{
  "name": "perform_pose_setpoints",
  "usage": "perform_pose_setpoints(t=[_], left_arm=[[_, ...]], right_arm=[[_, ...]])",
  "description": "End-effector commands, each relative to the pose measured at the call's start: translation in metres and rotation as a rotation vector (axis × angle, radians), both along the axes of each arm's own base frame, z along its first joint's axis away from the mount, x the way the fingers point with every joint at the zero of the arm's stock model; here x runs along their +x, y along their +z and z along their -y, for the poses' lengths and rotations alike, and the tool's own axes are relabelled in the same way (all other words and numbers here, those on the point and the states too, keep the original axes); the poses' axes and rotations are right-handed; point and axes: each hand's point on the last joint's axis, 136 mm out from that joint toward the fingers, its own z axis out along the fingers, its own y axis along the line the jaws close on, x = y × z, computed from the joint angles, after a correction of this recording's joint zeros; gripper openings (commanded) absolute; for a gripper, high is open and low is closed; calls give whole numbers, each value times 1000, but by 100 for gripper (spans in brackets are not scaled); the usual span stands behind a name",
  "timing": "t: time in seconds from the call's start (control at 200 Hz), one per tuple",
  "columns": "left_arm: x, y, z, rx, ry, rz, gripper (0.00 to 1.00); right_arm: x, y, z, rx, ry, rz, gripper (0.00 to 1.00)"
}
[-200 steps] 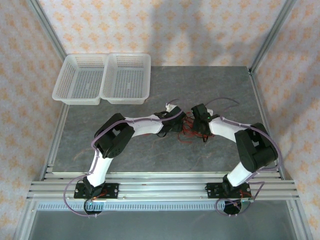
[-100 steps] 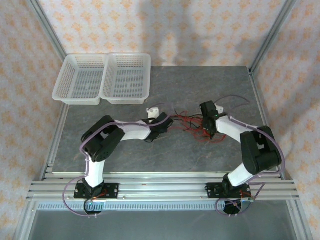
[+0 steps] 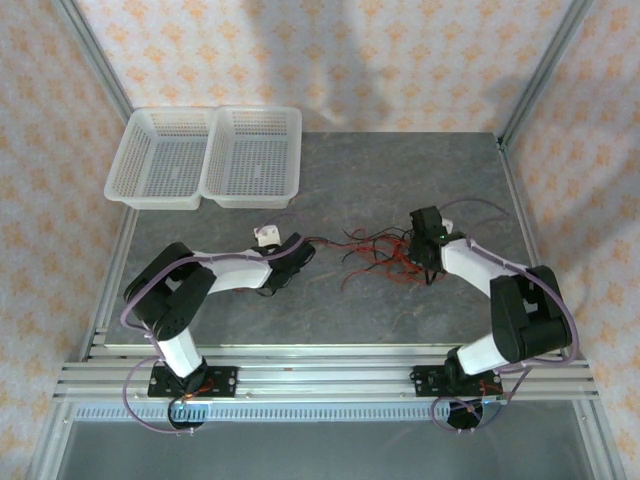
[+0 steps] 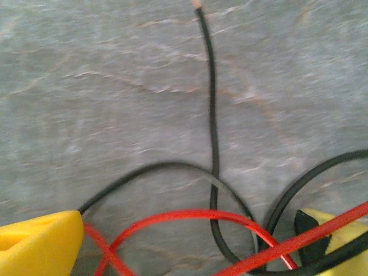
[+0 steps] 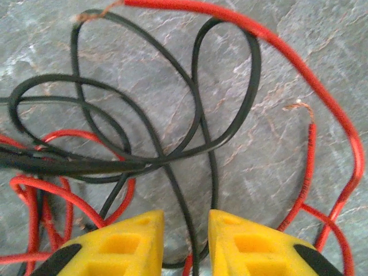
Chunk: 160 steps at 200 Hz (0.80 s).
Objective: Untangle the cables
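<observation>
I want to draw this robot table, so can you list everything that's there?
Red wires: several, red, tangled mid-table between the arms.
Black wires: several, black, looped through the red ones.
Baskets: two, white, side by side at the far left.
Table: one, grey with a stone look, under everything.
Left arm: one, white and black; yellow jaws wide apart.
Right arm: one, white and black; yellow jaws narrowly apart, a black wire between them.
</observation>
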Motion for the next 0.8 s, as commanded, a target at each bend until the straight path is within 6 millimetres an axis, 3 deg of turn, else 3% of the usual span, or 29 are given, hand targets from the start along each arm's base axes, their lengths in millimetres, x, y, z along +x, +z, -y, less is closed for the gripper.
perform_pose_setpoints(t=[0.0, 0.165, 0.335, 0.471, 0.576, 0.796], left_arm=[[-13, 26, -13, 83, -15, -31, 97], [6, 94, 47, 52, -171, 60, 99], [18, 127, 115, 16, -327, 90, 100], [29, 120, 171, -46, -464, 70, 100], [38, 101, 205, -82, -562, 41, 100], [58, 58, 247, -54, -685, -11, 100]], right_arm=[[-4, 8, -13, 93, 6, 31, 29], [-6, 27, -27, 138, 25, 82, 40], [-2, 41, -22, 114, 4, 122, 57], [6, 49, -11, 69, -25, 147, 70], [14, 58, 2, 55, -58, 172, 75], [26, 60, 26, 28, -103, 176, 81]])
